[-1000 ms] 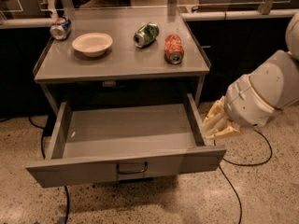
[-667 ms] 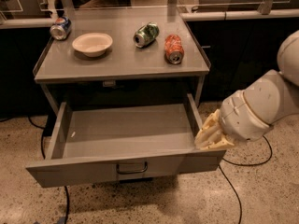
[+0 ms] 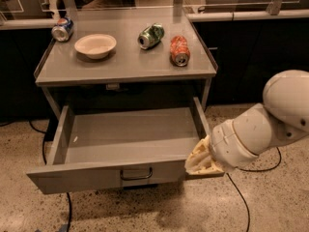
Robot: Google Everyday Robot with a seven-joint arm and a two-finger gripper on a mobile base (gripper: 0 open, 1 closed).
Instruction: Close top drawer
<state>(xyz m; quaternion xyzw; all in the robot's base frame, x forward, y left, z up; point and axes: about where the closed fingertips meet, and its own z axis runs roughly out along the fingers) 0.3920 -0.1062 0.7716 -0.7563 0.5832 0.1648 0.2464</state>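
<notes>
The top drawer (image 3: 96, 174) is a wide, shallow grey metal drawer pulled far out under the grey table top (image 3: 125, 62). Its inside is bare and its flat front panel carries a small dark bar handle (image 3: 136, 173) at the centre. My gripper (image 3: 199, 159), cream-coloured at the end of a bulky white arm (image 3: 270, 124), is at the right end of the drawer's front panel, in front of the right front corner.
On the table top lie a white bowl (image 3: 95, 45), a silver-blue can (image 3: 62, 29), a green can (image 3: 150, 36) and a red can (image 3: 179, 50), all on their sides except the bowl. Dark counters stand behind; cables run over the speckled floor.
My gripper and arm have moved left and down, from beside the drawer's right wall to the right end of its front panel. The drawer has stayed open.
</notes>
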